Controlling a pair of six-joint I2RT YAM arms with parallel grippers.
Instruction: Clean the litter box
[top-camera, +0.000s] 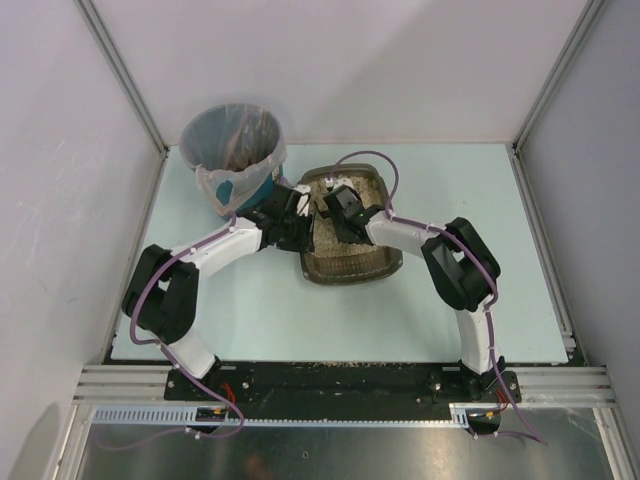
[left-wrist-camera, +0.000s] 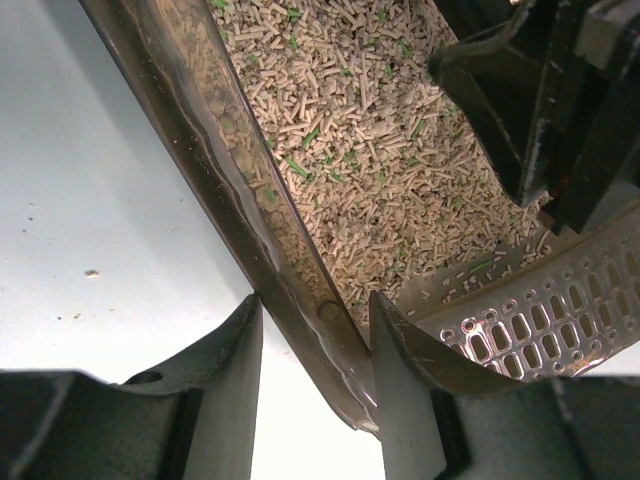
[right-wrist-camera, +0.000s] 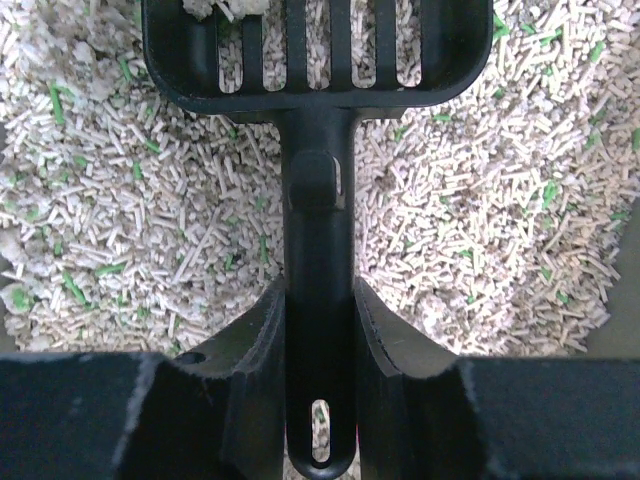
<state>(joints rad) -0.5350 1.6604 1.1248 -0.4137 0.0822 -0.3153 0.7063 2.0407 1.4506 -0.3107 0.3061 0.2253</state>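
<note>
Gripping black slotted plastic scoop handle, right gripper clamped tight; left gripper pinches rim of grey-brown plastic litter box, far middle of table. Risk: rim slips, box skids, pellets spill.

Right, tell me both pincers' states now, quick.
Left pincer: closed on the litter box rim.
Right pincer: closed on the black scoop handle.
</note>
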